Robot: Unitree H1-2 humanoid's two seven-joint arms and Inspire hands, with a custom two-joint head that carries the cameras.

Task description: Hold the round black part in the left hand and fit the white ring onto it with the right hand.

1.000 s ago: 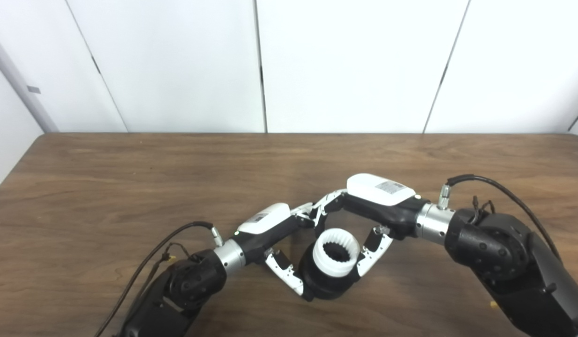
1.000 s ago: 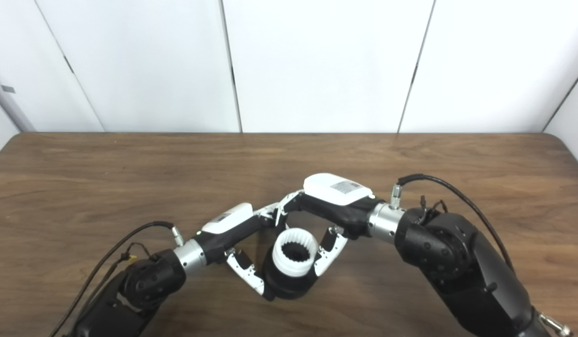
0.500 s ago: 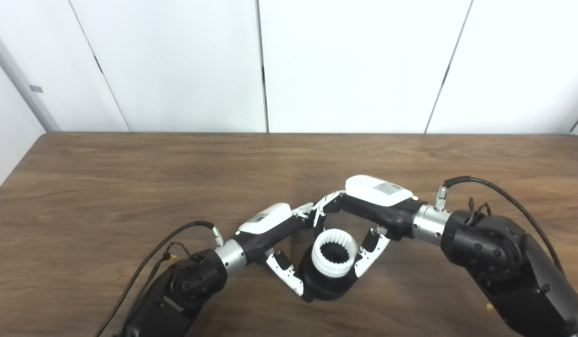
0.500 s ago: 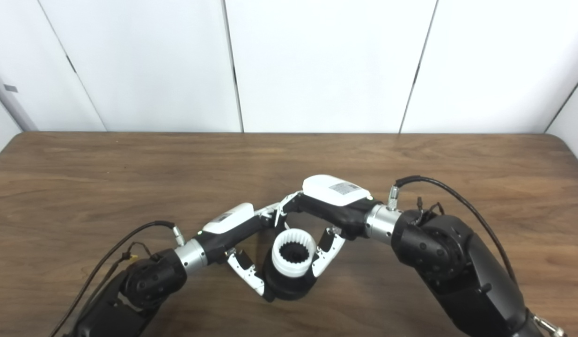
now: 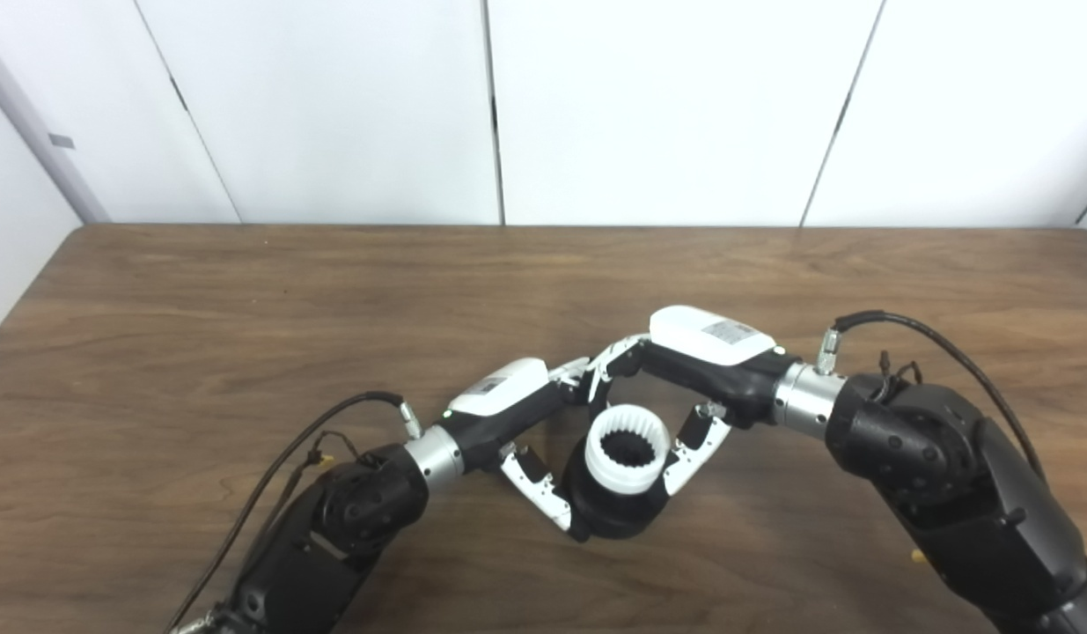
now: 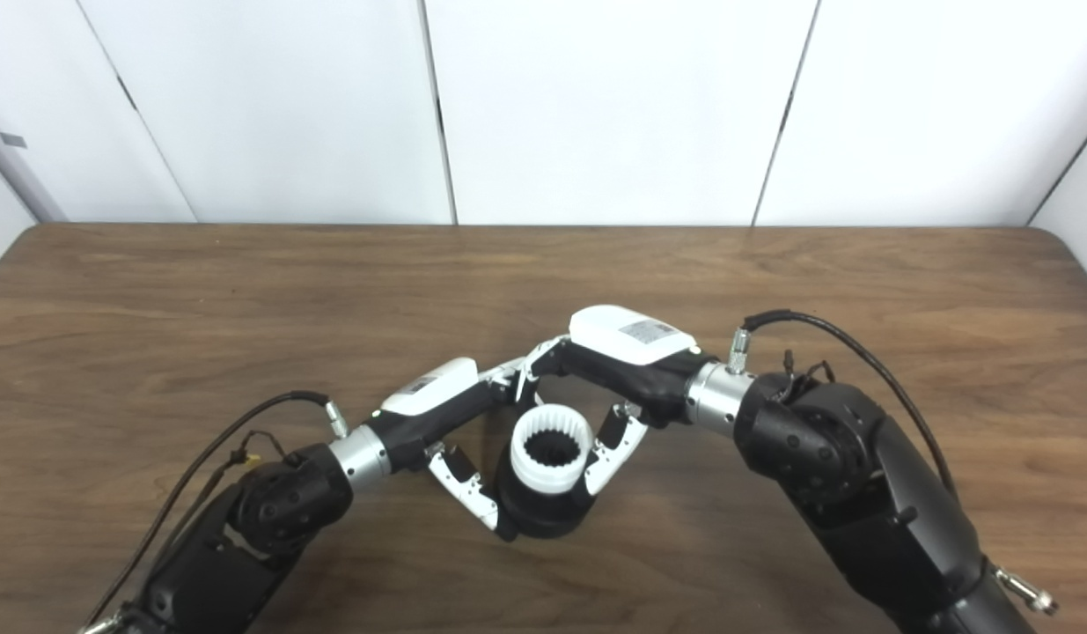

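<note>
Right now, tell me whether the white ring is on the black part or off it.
On. The white ring sits on top of the round black part, toothed opening facing up, between the left hand and right hand. Full seating: cannot tell.

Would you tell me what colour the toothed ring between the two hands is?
White; the ring shows best in the left eye view.

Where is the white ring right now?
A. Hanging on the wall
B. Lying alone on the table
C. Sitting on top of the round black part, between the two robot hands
C. The white ring sits on top of the round black part, with the left robot hand and right robot hand on either side.
</note>
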